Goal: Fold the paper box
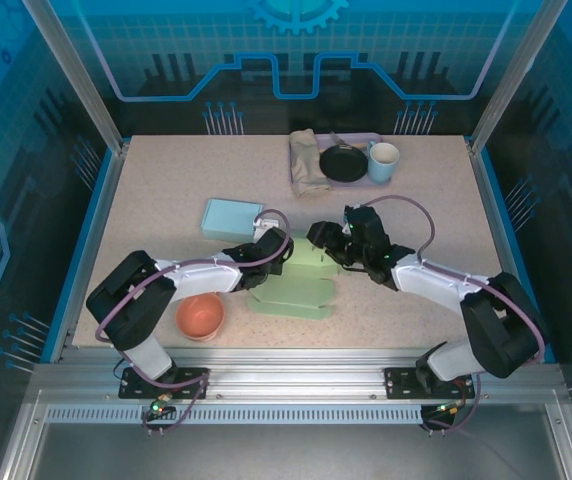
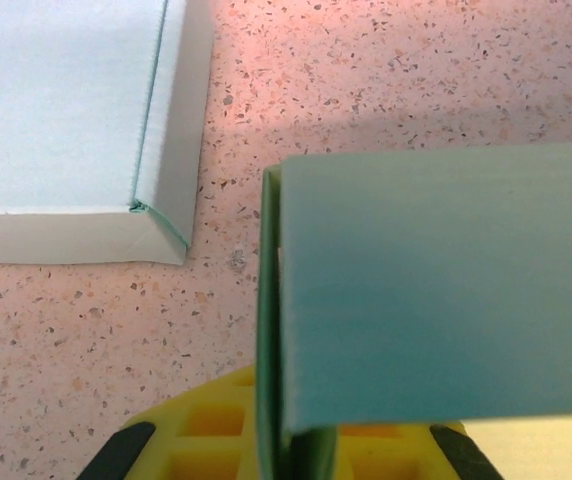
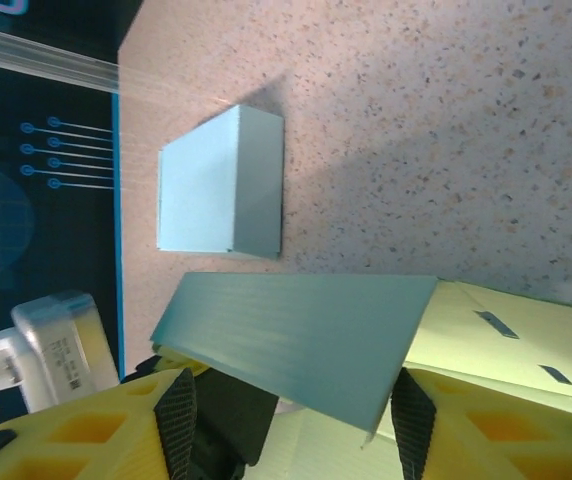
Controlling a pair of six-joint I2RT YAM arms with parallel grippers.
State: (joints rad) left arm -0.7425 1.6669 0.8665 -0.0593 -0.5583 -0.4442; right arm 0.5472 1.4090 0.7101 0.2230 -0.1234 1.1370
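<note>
The left claw pinches the green paper box's flap; the right claw stands half-wide just behind it.

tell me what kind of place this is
Likely a robot lab test cell: a speckled table fenced by aluminium posts and blue circuit-print panels, with a left arm and right arm bolted at its near edge.

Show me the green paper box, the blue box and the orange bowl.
green paper box (image 1: 291, 296), top view, its flat near panel.
blue box (image 1: 231, 216), top view, centre of its lid.
orange bowl (image 1: 200, 314), top view, its inside.
</note>
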